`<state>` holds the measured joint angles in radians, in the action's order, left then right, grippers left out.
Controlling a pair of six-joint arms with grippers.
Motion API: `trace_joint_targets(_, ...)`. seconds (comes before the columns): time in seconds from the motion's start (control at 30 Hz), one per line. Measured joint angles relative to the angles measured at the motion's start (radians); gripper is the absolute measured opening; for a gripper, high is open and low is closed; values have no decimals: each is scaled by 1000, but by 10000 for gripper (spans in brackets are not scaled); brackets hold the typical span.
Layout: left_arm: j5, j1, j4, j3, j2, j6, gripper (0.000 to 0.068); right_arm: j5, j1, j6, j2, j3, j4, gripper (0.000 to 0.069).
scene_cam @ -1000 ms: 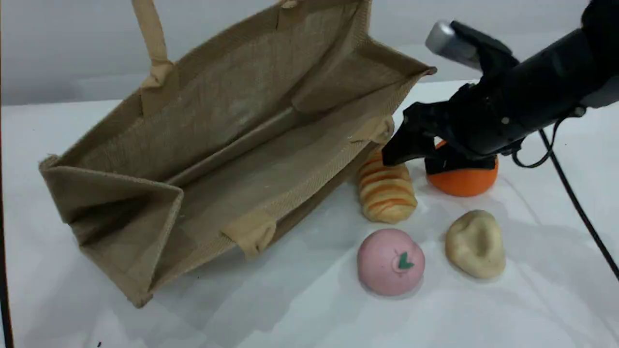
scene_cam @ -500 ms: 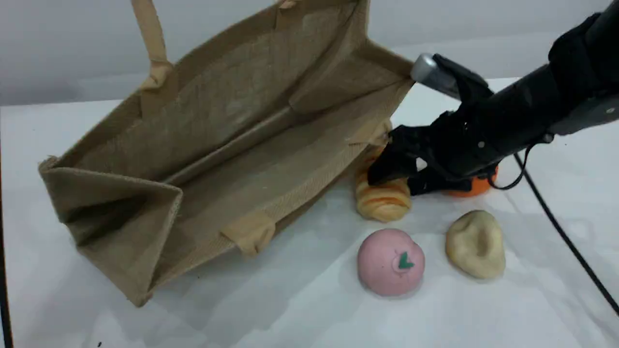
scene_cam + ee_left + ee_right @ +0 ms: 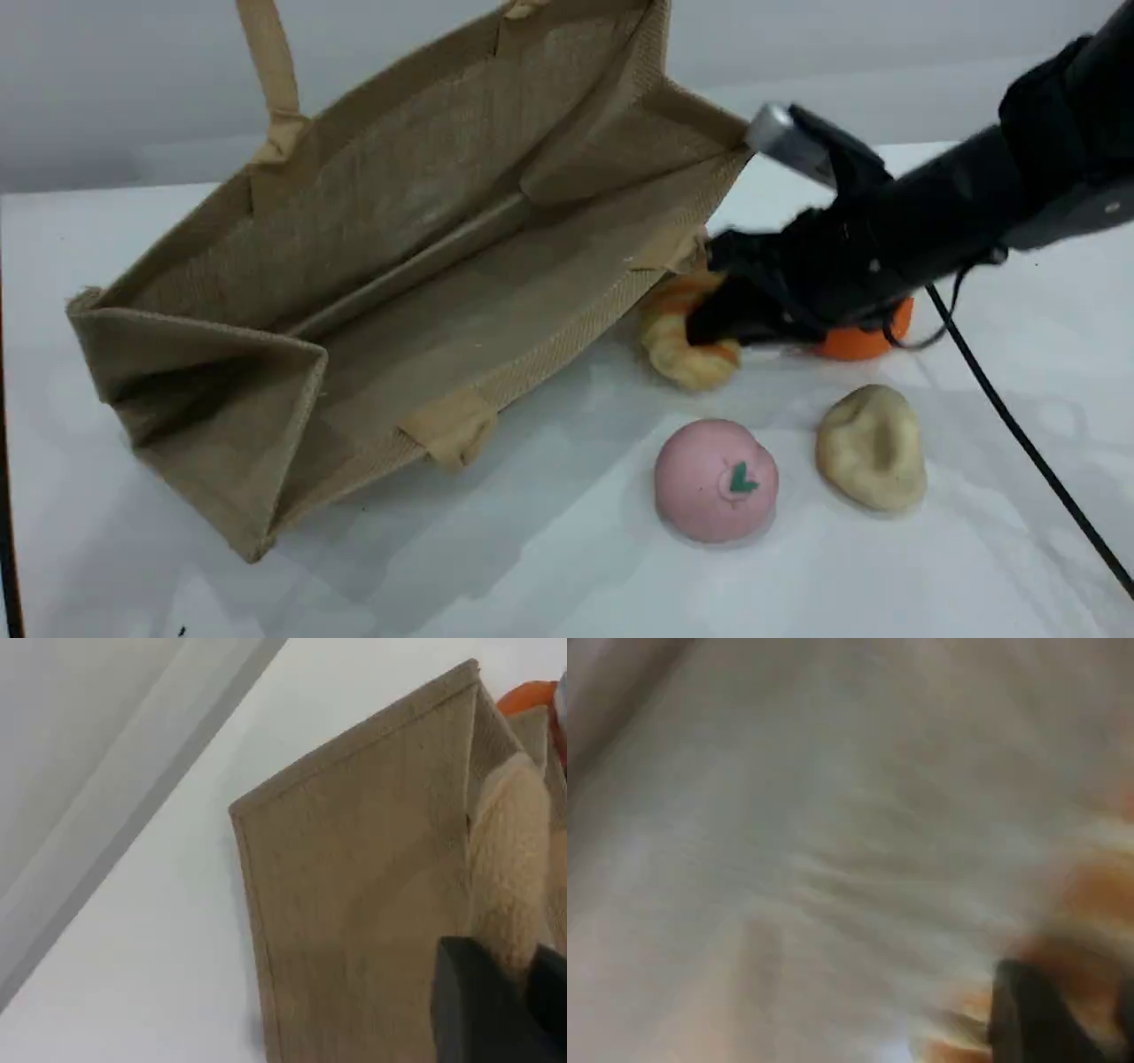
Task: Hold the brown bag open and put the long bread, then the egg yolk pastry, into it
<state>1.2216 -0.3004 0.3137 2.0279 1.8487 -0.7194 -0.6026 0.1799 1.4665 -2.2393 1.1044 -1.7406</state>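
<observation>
Your right gripper (image 3: 722, 326) pinches the long bread (image 3: 680, 341), which bulges below its fingers, just beside the brown bag (image 3: 399, 266). Your left gripper (image 3: 496, 1010) clamps its handle (image 3: 509, 868), keeping the mouth agape for loading.

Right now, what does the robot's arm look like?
The right arm is black and chunky, wrapped in dark covering, ending in a black gripper. A shiny silver cylinder sticks out on top, and a thin black cable trails across the white table. The left arm shows only a dark grey fingertip.
</observation>
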Motion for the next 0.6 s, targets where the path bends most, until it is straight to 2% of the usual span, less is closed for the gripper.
trace_joint_targets(0.1, 0, 0, 0, 0, 0, 0, 94, 27, -1, -50, 56, -1, 0, 71)
trace_joint_targets(0.3, -2, 0, 0, 0, 0, 0, 94, 199, -2, -200, 196, -1, 115, 68)
trace_joint_targets(0.5, -2, 0, 0, 0, 0, 0, 94, 380, -28, -207, 302, -1, 151, 66)
trace_joint_targets(0.6, -1, 0, 1, 0, 0, -1, 94, 392, -67, -210, 343, -2, 163, 65)
